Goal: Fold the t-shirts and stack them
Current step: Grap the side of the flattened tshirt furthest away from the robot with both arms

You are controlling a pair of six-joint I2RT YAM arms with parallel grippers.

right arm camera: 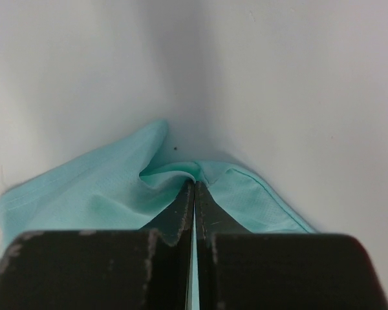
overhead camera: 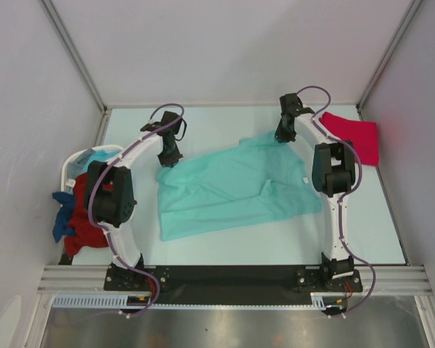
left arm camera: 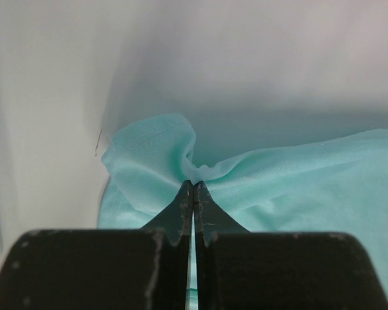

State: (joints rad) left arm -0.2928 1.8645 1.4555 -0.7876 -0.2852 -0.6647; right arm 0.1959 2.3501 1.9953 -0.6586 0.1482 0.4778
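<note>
The left tool (left arm camera: 193,187) rises from the bottom centre of the frame, its jaws pressed together and pinching a puckered fold of the light teal t-shirt (left arm camera: 297,181). The cloth spreads from centre left to the right edge over the pale bench (left arm camera: 246,64).

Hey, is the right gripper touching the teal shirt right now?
Touching. The right wrist view shows the right gripper shut on a pinched fold of the teal shirt, with cloth bunched at its tips.
</note>
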